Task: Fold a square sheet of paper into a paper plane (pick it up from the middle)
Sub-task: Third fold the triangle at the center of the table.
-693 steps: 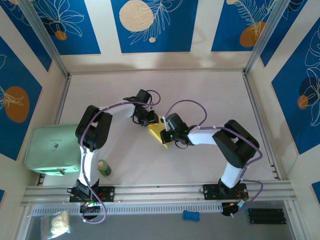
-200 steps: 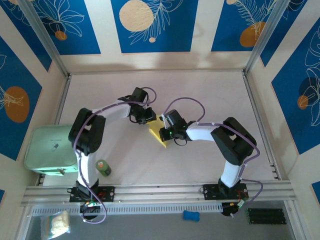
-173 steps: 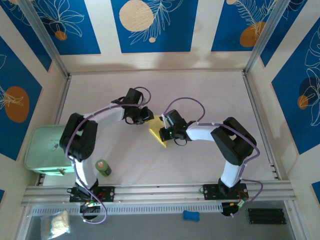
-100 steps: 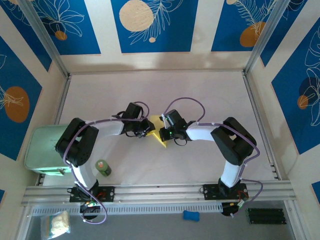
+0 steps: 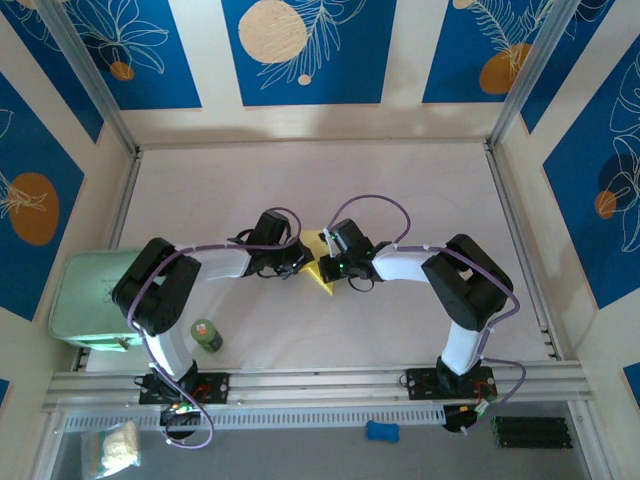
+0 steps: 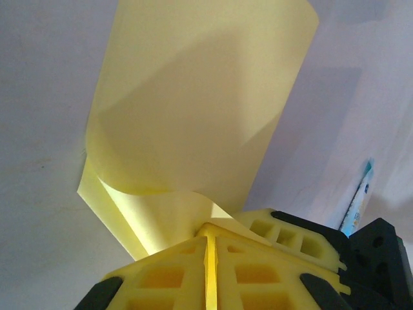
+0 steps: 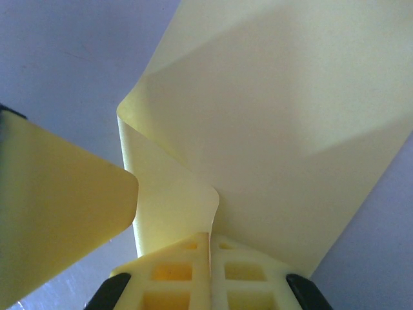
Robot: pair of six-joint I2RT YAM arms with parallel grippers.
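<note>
Top external: lying mid-table (image 5: 420,190) between both arms, paper (image 5: 322,279) partly folded, no dart shape yet. Left gripper (image 6: 208,239) closing on a curled-up flap; right gripper (image 7: 210,240) pinched shut on another. Judged early to midway: creases to flatten, wings left to make.

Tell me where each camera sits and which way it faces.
Top external: overhead behind the robot, looking down on the table; left arm and right arm show, with the left gripper and right gripper meeting at the yellow paper.
Left wrist: on that wrist, looking along its fingers, closing on the paper.
Right wrist: likewise, with its fingers shut on the paper.
Shared: all three see the paper.
</note>
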